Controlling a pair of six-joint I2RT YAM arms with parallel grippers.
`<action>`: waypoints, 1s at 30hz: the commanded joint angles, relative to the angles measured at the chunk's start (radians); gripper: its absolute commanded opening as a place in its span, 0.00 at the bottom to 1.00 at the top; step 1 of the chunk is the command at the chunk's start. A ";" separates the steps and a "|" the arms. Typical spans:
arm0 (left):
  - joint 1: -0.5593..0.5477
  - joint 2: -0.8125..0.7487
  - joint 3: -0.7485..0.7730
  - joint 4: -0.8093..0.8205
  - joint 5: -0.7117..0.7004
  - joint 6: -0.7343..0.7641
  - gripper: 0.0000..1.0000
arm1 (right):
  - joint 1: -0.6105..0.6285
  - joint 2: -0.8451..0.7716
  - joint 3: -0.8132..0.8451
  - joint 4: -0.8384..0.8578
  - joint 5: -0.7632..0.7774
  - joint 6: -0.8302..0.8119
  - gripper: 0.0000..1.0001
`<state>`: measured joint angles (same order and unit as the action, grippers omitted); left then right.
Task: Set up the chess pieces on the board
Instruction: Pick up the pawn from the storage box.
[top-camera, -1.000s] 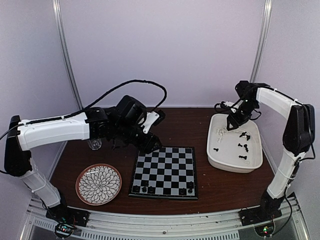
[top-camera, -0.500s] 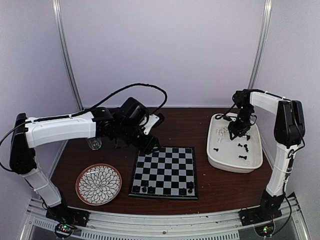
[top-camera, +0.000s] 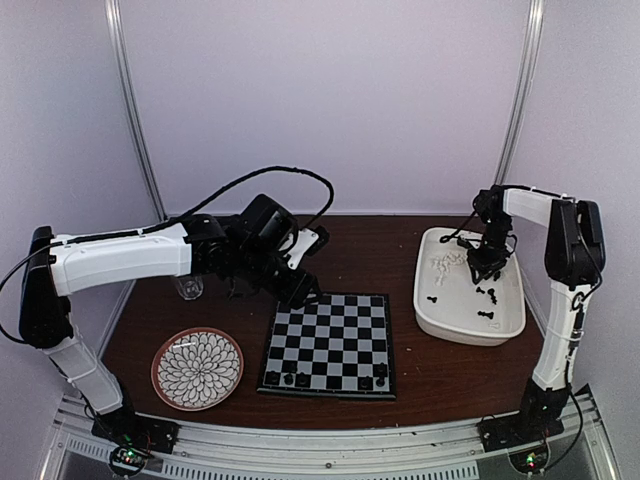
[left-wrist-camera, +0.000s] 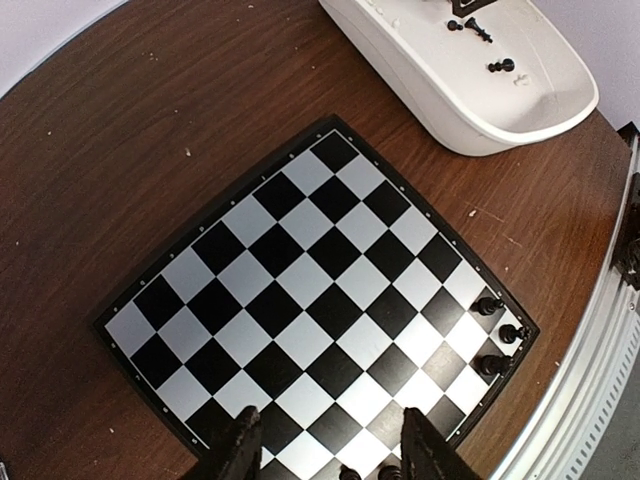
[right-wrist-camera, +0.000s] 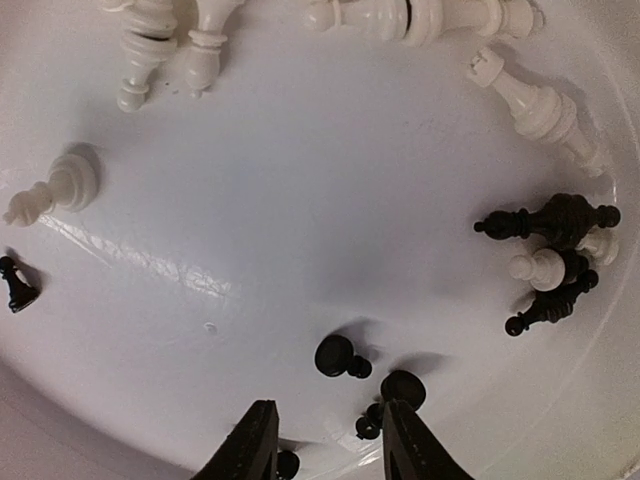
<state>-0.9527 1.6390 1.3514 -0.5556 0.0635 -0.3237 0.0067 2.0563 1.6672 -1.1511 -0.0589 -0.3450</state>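
Well, the board (top-camera: 330, 340) lies flat on the brown table (top-camera: 440, 375) in front of both arms; five black pieces (top-camera: 288, 379) stand along its near row, three towards one corner and two towards the other. The left gripper (top-camera: 305, 290) hangs over the board's far left corner, its jaws a moderate way apart with nothing between them; from its own wrist the dark fingers (left-wrist-camera: 240, 450) frame checkered squares and the tops of black pieces. Off to the left sits a round flowered plate (top-camera: 197, 368), apart from the board.

The right gripper (top-camera: 485, 272) is down inside the white tub (top-camera: 470, 335), well to the right of the board; its jaws stand narrowly apart and grip nothing that I can make out. A round-headed black pawn (right-wrist-camera: 335, 355) lies just ahead of the tips; a smaller dark piece (right-wrist-camera: 368, 427) sits close by one finger, though I cannot tell whether they touch. Toppled white pieces (right-wrist-camera: 360, 15) line the tub's far wall; more fallen black figures (right-wrist-camera: 545, 220) lie mixed with white ones at the side.
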 joint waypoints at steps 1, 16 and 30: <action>0.004 -0.005 -0.010 0.025 0.017 -0.011 0.48 | -0.020 0.041 0.017 0.026 0.023 -0.012 0.39; 0.004 -0.003 -0.021 0.019 0.025 -0.014 0.48 | -0.028 0.105 0.045 0.032 0.028 -0.020 0.30; 0.004 -0.002 -0.023 0.020 0.035 -0.014 0.48 | -0.028 0.126 0.021 0.008 0.007 -0.030 0.31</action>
<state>-0.9527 1.6390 1.3396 -0.5549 0.0856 -0.3317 -0.0132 2.1590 1.6955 -1.1324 -0.0521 -0.3710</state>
